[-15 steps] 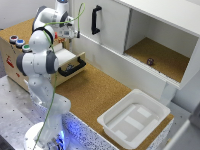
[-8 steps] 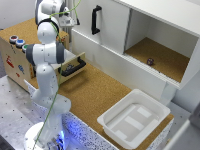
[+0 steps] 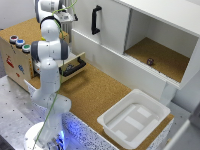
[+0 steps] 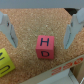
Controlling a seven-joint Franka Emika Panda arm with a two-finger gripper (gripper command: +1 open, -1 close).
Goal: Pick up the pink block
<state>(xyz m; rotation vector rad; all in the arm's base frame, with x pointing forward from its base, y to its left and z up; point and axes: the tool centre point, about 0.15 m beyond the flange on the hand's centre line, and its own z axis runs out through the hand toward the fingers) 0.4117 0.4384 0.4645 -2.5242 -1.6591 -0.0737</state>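
The pink block (image 4: 44,47) shows in the wrist view, lying on the cork surface with a dark letter H on its upper face. My gripper (image 4: 40,46) is open above it, one finger on each side of the block with a gap to both. I cannot tell from this view how high the fingertips hang over it. In the exterior view my gripper (image 3: 66,16) is at the far back left, over the cork top beside the white cabinet. The arm hides the block there.
A yellow lettered block (image 4: 5,60) lies close beside the pink one. A wooden box (image 3: 15,55) with coloured buttons and an open drawer (image 3: 74,67) stand by the arm. A white cabinet (image 3: 110,35) with an open compartment runs along the back, and a white bin (image 3: 111,124) sits at the front.
The arm is still in a bent pose. The hand has moved back toward the far left corner.
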